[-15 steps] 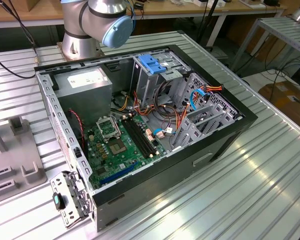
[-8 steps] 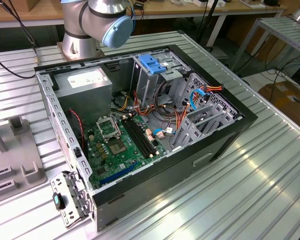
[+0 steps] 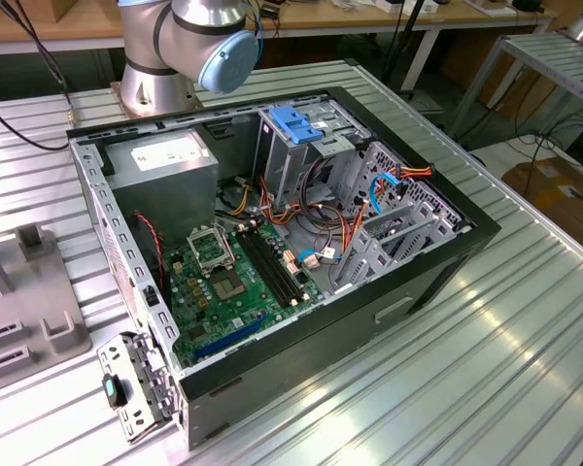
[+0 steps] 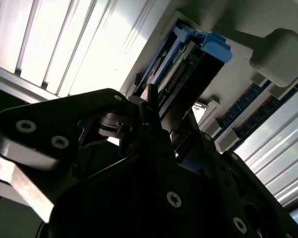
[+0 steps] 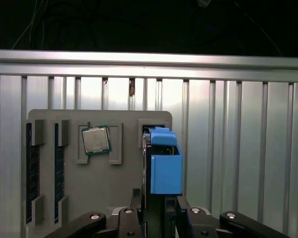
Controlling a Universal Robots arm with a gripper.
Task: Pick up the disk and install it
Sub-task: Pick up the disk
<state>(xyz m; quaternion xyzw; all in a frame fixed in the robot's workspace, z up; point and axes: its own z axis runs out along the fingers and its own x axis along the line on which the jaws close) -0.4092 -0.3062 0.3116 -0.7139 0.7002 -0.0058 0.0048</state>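
Gripping disk (image 5: pixel 165 166) by edges, claw (image 5: pixel 159 212) over grey tray (image 5: pixel 69 193); ribbed table (image 5: pixel 238 148) alongside.

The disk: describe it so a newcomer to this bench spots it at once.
In the first wrist view, find the grey holder plate lying on the ribbed metal table. The disk stands on edge in a slot of that plate, beside the square chip. Unlike the chip and the dark memory sticks, which sit low, it rises tall and wears a bright blue plastic frame.

The pincer (image 5: pixel 158 210) grips the disk (image 5: pixel 166 171) between its 2 fingers.
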